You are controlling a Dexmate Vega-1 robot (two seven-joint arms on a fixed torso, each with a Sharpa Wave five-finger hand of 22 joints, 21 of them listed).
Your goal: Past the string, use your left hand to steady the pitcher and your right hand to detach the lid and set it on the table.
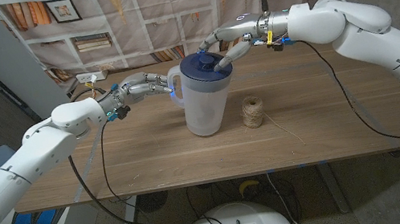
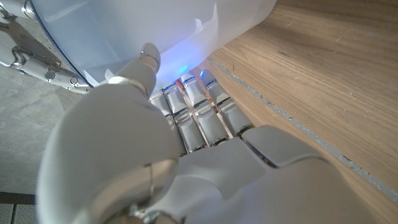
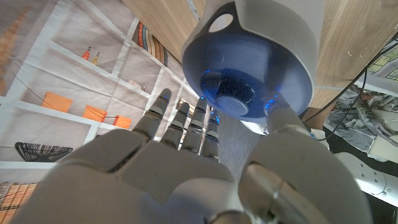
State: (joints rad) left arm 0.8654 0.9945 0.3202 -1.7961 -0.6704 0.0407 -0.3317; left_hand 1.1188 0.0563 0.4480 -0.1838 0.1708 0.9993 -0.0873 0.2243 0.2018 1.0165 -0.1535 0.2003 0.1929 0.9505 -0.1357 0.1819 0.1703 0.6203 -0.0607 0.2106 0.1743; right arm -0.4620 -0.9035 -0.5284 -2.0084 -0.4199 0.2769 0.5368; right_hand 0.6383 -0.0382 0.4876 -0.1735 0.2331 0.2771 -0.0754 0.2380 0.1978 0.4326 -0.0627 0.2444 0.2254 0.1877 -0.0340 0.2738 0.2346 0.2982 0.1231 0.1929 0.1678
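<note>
While the left robot hand point(image 1: 143, 86) reaches in from the side, its fingers point(image 2: 196, 109) lie together against the wall of the pitcher point(image 1: 204, 103) by the handle, touching it; the left wrist view shows them pressed to the translucent plastic, though I cannot tell whether they wrap around the handle. The right robot hand point(image 1: 225, 43) comes over the top, its thumb and fingers spread around the dark blue lid point(image 1: 205, 66), fingertips at or near its rim; whether they actually clamp it is not clear. In the right wrist view the lid point(image 3: 249, 78) sits on the pitcher, just beyond the fingers point(image 3: 186, 124). The pitcher stands upright on the wooden worktop point(image 1: 150, 153). Just beside it, toward the robot's right, stands a ball of string point(image 1: 253, 111), with a loose strand trailing over the worktop.
</note>
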